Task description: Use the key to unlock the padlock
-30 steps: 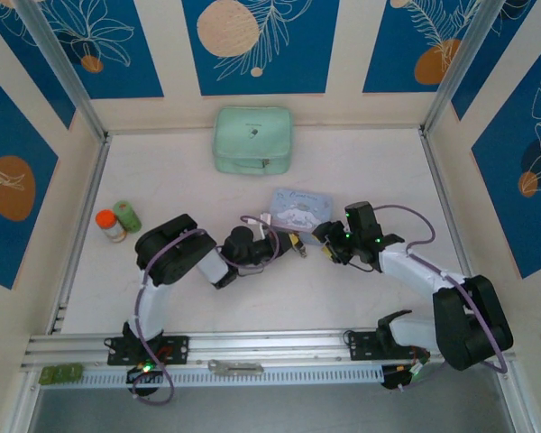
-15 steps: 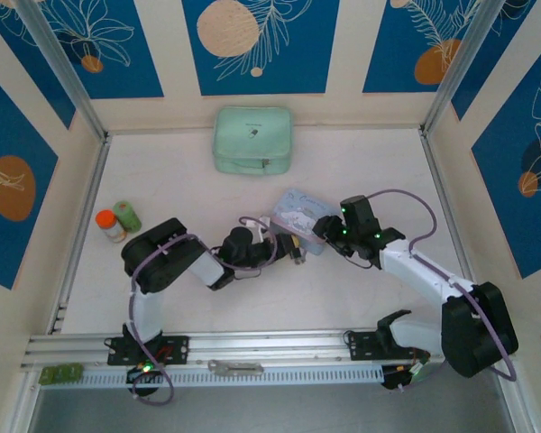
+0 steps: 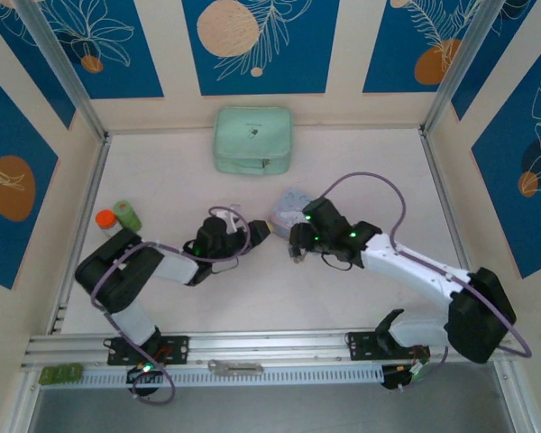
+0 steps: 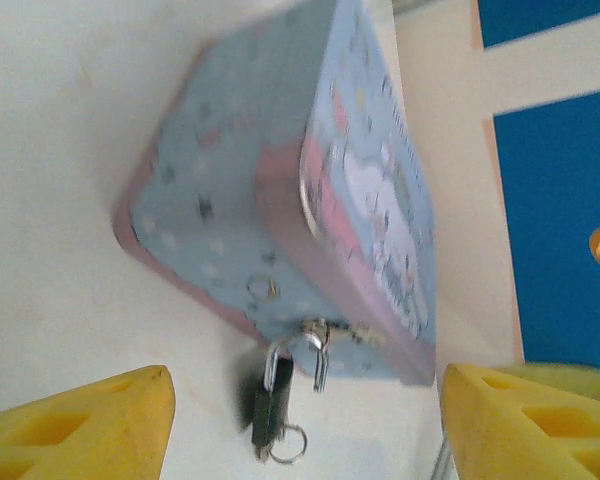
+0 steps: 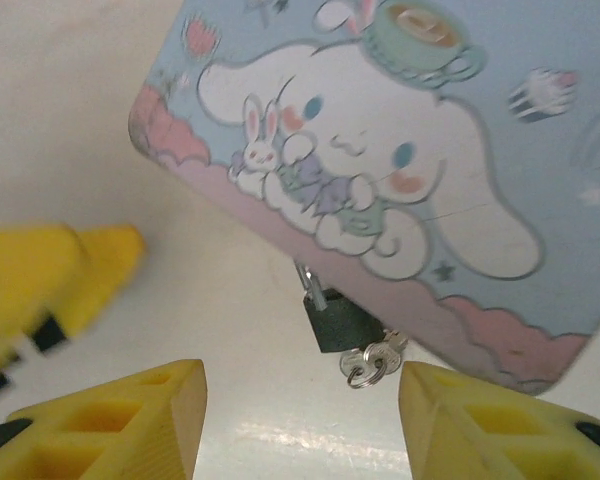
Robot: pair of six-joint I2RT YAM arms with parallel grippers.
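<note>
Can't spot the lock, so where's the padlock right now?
Lower centre of the right wrist view: the padlock is hooked to the edge of the blue tin, with the key at its lower right.

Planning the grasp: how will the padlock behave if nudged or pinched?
The padlock is hooked by its shackle to the tin's latch, so it likely pivots rather than slides. Small, smooth-looking: may slip or twist when pinched. Its key probably flops.

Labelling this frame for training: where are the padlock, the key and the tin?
padlock (image 5: 338, 320), right wrist view, black body.
key (image 5: 380, 352), right wrist view, silvery head by ring.
tin (image 5: 450, 120), right wrist view, printed lid.
</note>
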